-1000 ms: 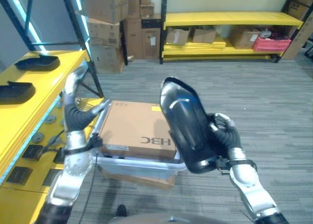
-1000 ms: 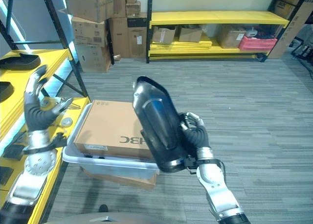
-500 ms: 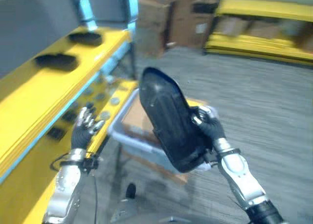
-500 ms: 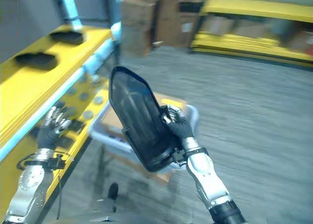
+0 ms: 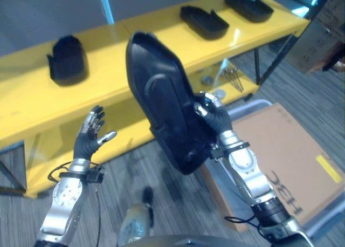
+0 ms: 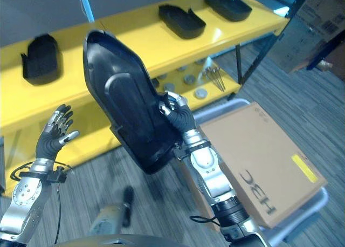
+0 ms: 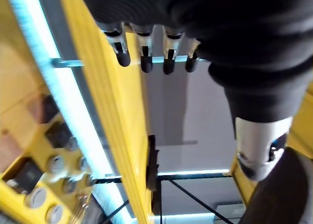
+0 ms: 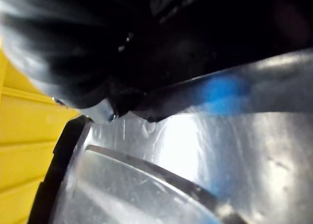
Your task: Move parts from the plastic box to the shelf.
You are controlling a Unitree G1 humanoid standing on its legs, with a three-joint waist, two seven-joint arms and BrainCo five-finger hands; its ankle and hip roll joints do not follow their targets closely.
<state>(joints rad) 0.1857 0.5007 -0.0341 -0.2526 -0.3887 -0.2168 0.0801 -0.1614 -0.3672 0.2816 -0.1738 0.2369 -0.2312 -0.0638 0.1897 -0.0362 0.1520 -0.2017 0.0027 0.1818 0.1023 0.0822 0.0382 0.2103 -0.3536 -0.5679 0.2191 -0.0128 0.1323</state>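
Gripping one black part point(image 5: 164, 104) in right hand point(image 5: 214, 115), three parts on shelf point(image 5: 135, 47)

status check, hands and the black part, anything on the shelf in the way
Right hand shut on large black part, held up before the yellow shelf. Left hand open, empty. Three black parts on top shelf, free gaps between.

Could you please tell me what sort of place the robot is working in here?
Probably a warehouse or parts store: a yellow shelf holding black parts, and a cardboard box in a plastic box on the floor.
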